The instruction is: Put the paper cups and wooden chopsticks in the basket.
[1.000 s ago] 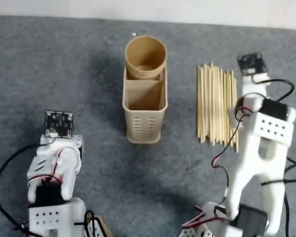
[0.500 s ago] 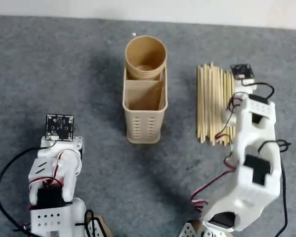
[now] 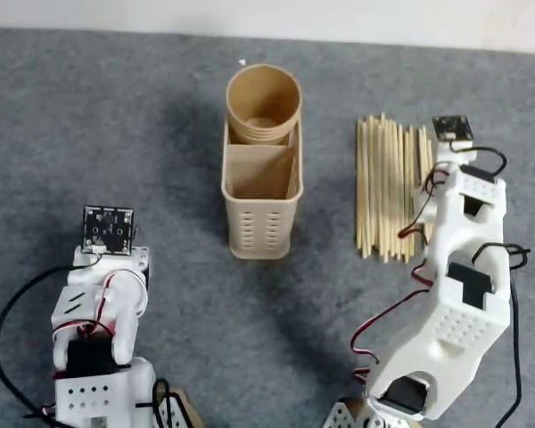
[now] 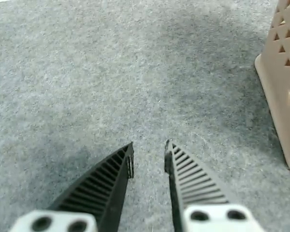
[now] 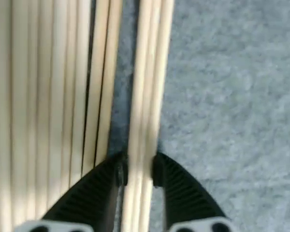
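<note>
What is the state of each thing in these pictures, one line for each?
paper cups: stacked, upright in the basket's far compartment.
basket: upright, near compartment empty.
wooden chopsticks: lying side by side on the mat, outside the basket.
left hand: open, empty.
right hand: closed on a few outer chopsticks.

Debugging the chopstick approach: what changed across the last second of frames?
The right arm lowered, bringing the right gripper around the outer sticks of the pale wooden chopstick pile. A few outer sticks have shifted slightly. The left gripper barely moved; the beige perforated plastic basket and brown paper cups stayed put.
</note>
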